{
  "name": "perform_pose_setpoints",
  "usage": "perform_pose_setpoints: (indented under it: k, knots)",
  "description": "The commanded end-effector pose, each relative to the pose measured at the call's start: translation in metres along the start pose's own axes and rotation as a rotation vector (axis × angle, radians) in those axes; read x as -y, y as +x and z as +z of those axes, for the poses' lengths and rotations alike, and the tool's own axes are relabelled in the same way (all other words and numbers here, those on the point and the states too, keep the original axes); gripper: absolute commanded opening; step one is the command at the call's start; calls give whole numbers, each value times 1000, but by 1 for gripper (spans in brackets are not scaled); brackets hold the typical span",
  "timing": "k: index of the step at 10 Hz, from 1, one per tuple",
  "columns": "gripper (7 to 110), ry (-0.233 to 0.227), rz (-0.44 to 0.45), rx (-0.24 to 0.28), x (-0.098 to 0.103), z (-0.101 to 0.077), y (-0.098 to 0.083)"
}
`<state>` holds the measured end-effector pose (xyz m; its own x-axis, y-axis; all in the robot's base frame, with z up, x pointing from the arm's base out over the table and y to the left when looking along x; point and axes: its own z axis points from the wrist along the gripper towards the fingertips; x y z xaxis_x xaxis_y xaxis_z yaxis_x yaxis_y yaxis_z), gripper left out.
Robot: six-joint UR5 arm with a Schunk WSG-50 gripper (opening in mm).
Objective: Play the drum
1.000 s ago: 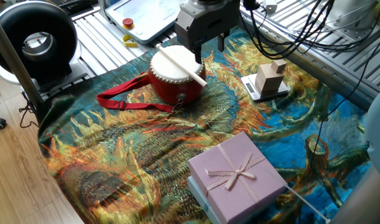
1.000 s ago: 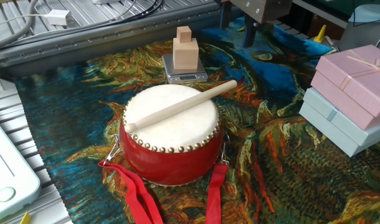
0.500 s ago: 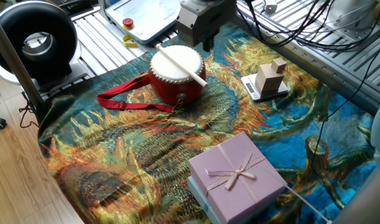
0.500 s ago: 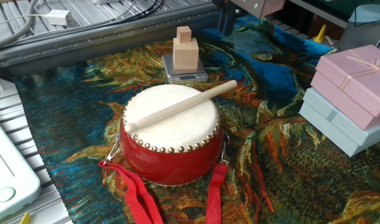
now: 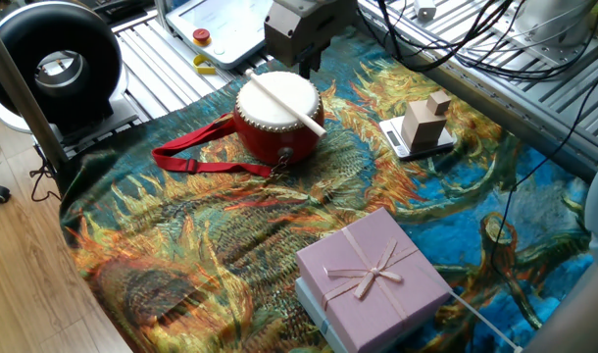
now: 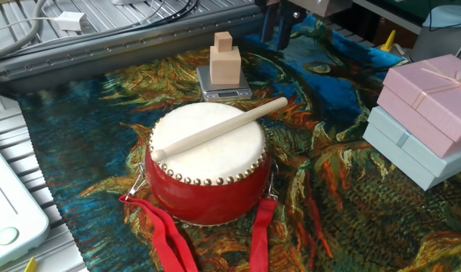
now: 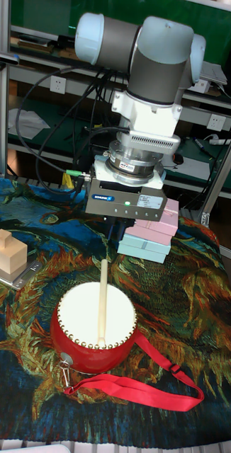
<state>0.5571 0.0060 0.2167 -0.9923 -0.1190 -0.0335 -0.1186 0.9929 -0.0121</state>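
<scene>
Drum (image 5: 277,120) sits on the painted cloth (image 5: 230,235), wooden stick (image 5: 285,101) lying across its skin, red strap (image 5: 196,157) trailing off to one side. Gripper (image 7: 122,225) hangs above and behind the drum, touching nothing; the fingers are slightly spread.

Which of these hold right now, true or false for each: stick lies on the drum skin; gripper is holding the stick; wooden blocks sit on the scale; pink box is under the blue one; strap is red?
1. The drumstick lies across the drum skin. True.
2. The gripper holds the drumstick. False: it hangs above the stick's far end, not gripping it.
3. The wooden blocks sit on the small scale. True.
4. The pink gift box is under the blue box. False: pink is on top.
5. The strap is red. True.
</scene>
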Motion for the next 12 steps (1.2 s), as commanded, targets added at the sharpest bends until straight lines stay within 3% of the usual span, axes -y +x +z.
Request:
perform_pose_setpoints:
  k: [1,2,3,6,7,10,12]
  knots:
    - [22,-47,12,22,-11,-3,-6]
    - [22,-50,8,28,-12,-1,-7]
    - [44,-55,-2,38,-13,1,-9]
    - [44,-53,-19,43,-12,7,-10]
    - [66,-51,-28,41,-12,11,-10]
    - [66,-19,-29,17,-5,26,1]
    - [66,-21,-27,22,-3,33,8]
